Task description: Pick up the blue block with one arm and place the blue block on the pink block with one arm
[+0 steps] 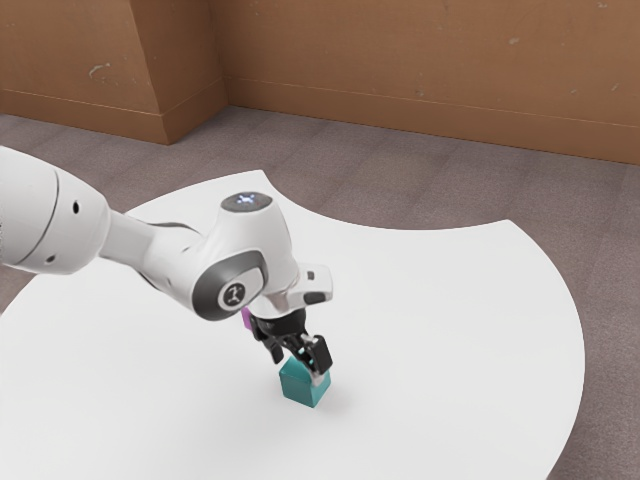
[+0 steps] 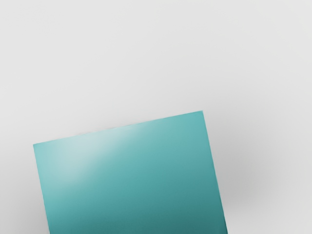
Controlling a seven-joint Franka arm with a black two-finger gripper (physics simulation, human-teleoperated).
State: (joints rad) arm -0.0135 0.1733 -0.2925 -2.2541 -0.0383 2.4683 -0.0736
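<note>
The blue block (image 1: 304, 385), a teal cube, rests on the white table (image 1: 450, 330). My gripper (image 1: 300, 362) points straight down on it, open, with the fingers (image 1: 320, 360) reaching down to either side of the cube's top. In the wrist view the blue block (image 2: 131, 180) lies large and close just under my hand, flat on the table. A sliver of the pink block (image 1: 246, 319) shows behind my wrist, a short way toward the exterior view's left of the blue block; the arm hides most of it.
The round table has wide bare surface toward the exterior view's right and left. Its surface runs on below the blue block. Brown walls (image 1: 420, 60) and grey carpet lie beyond the table.
</note>
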